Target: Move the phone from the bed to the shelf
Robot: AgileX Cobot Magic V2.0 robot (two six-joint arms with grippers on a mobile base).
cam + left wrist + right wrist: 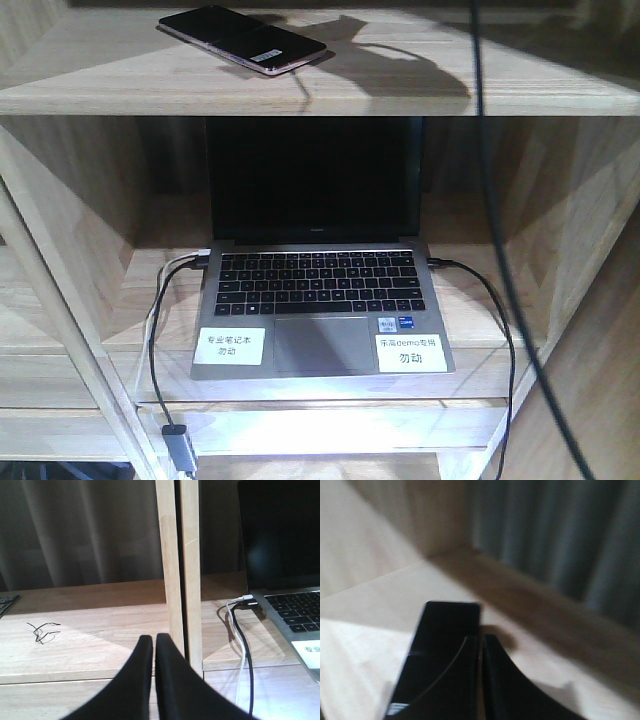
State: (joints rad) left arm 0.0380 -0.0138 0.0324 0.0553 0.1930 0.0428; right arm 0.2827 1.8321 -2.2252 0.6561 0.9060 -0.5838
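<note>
The phone (243, 39) is lying flat on the top plank of the shelf (520, 90), above the open laptop (318, 300), so I'd say the placing is basically done. Right end effector (481, 645) is over the phone with fingers nearly together; can't tell if it's touching. Left end effector (154, 642) is pinched closed on nothing, hanging near the shelf's upright post.

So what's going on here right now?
The phone lies flat on the upper plank of the shelf, above the open laptop. In the right wrist view the right gripper, fingers together, sits right by the phone; whether it touches is unclear. The left gripper is shut and empty, lower down.
</note>
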